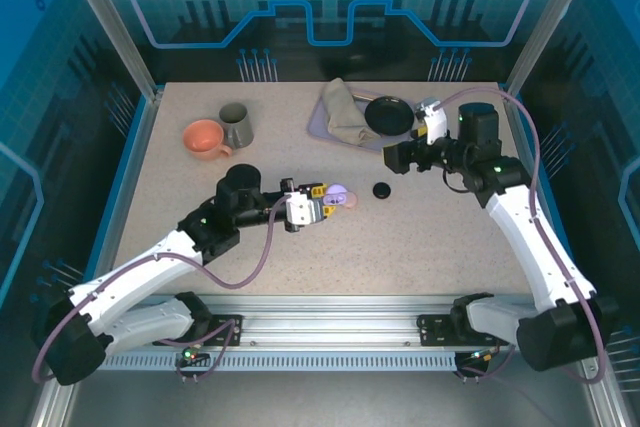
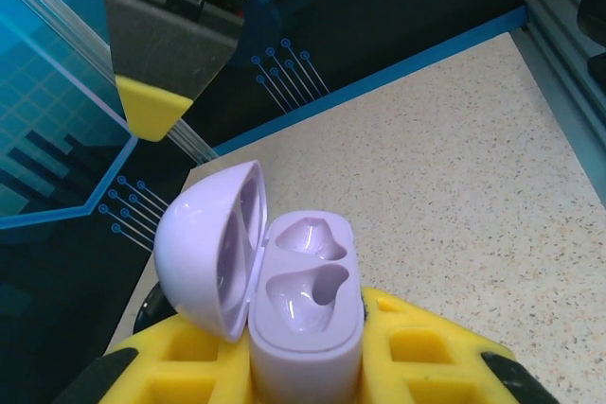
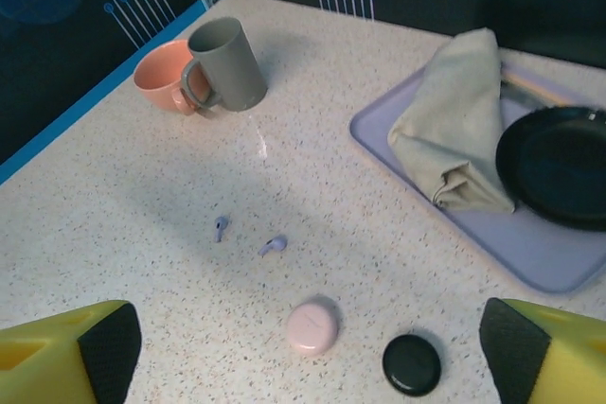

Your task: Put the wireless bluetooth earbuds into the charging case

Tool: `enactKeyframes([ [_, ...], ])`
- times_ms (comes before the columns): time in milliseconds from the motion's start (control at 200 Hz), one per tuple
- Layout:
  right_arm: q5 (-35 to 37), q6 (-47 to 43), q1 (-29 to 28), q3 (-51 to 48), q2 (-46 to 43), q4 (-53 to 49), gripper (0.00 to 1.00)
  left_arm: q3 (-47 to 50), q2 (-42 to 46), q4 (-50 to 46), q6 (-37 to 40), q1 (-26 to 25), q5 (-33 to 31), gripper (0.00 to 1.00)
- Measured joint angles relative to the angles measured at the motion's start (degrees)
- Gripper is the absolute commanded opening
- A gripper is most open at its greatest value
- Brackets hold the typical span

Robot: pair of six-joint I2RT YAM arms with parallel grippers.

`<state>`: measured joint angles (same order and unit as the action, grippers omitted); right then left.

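My left gripper [image 1: 312, 205] [image 2: 303, 371] is shut on a lilac charging case [image 2: 305, 305] [image 1: 340, 193], held high above the table centre. Its lid [image 2: 204, 243] stands open to the left and both wells are empty. Two lilac earbuds [image 3: 220, 227] [image 3: 274, 245] lie loose on the table, apart from each other. A closed pink round case [image 3: 311, 326] [image 1: 351, 202] and a closed black round case [image 3: 411, 364] [image 1: 381, 190] rest nearby. My right gripper [image 1: 393, 157] [image 3: 311, 361] hangs open above these cases, holding nothing. The pink-white and black buds are out of view.
A peach cup [image 1: 205, 138] [image 3: 163, 78] and a grey mug [image 1: 236, 125] [image 3: 227, 63] stand at the back left. A lilac tray [image 3: 530, 253] [image 1: 318, 123] at the back holds a folded beige cloth [image 3: 459, 130] [image 1: 345, 112] and a black plate [image 3: 559, 163] [image 1: 388, 114].
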<state>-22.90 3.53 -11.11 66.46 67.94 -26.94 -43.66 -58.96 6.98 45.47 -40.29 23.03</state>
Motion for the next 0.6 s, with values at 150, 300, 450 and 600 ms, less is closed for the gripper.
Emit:
enactKeyframes([
  [150,0.13,3.32,-2.47,4.22,6.21,-3.78,0.76,0.76,0.83,0.0,0.79,0.0,-1.27,0.0],
  [300,0.37,5.81,-6.62,11.19,14.99,-8.46,0.68,0.87,1.57,-0.09,1.05,-0.02,-2.95,0.0],
  [450,2.6,8.87,-11.82,16.57,23.06,-10.73,0.65,2.38,2.99,-0.17,-0.42,-0.02,-5.51,0.0],
  [600,5.88,13.35,-15.3,20.09,29.66,-11.23,0.6,7.15,5.99,0.2,-3.52,0.0,-8.98,0.0],
])
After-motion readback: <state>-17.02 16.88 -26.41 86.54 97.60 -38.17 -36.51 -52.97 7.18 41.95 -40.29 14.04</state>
